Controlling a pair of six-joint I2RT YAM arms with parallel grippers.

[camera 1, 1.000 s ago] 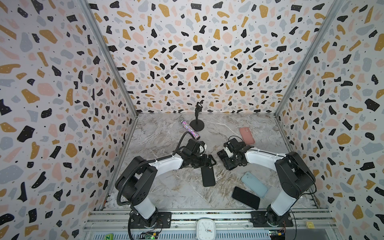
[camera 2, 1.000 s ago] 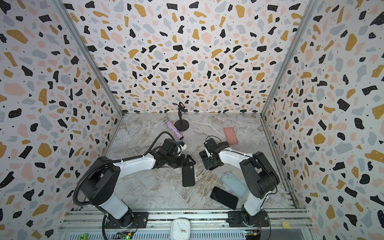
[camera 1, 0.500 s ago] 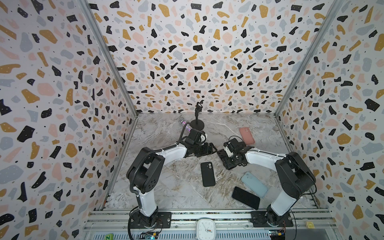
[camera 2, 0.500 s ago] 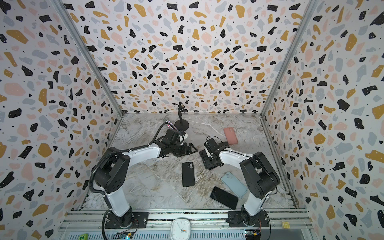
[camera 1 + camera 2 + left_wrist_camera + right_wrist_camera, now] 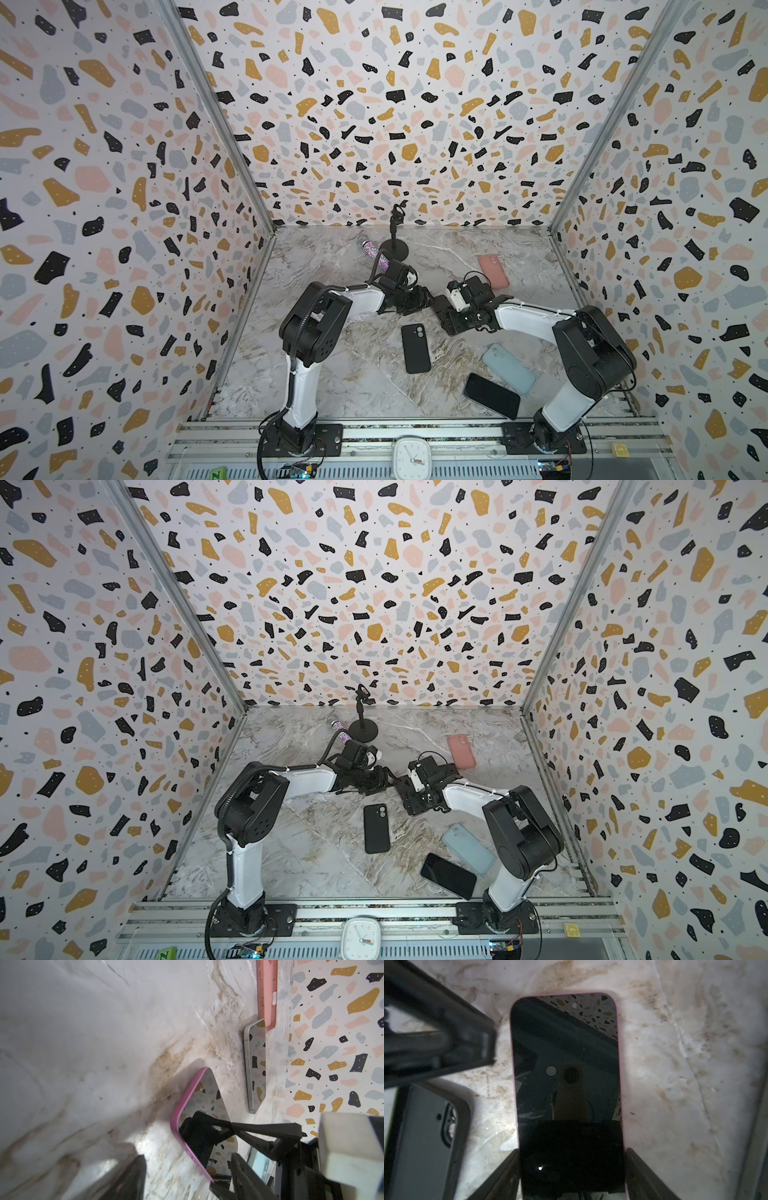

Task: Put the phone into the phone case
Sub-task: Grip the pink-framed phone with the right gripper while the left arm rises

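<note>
A phone (image 5: 564, 1053) with a pink edge and a dark screen lies face up on the marble floor. My right gripper (image 5: 572, 1153) is shut on its near end, one finger on each long side. In the left wrist view the phone (image 5: 204, 1097) mirrors the wall. Its corner sits between the parted fingers of my open left gripper (image 5: 187, 1180), close to one fingertip (image 5: 245, 1176). The black phone case (image 5: 415, 348) lies flat in front of both grippers, apart from them, and shows in the right wrist view (image 5: 425, 1136). In both top views the grippers meet mid-floor, left (image 5: 424, 297), right (image 5: 446, 313).
A pale blue phone (image 5: 509, 369) and a black phone (image 5: 491, 395) lie front right. A salmon case (image 5: 493, 271) lies back right, a silver phone (image 5: 255, 1064) beside it. A mic stand (image 5: 395, 245) and a glitter microphone (image 5: 374, 251) stand at the back.
My left gripper left the top of the black case, moved back toward the right gripper and narrowed its jaws around the phone's corner. The right arm shifted a little to the left with the phone, and the case stayed put.
</note>
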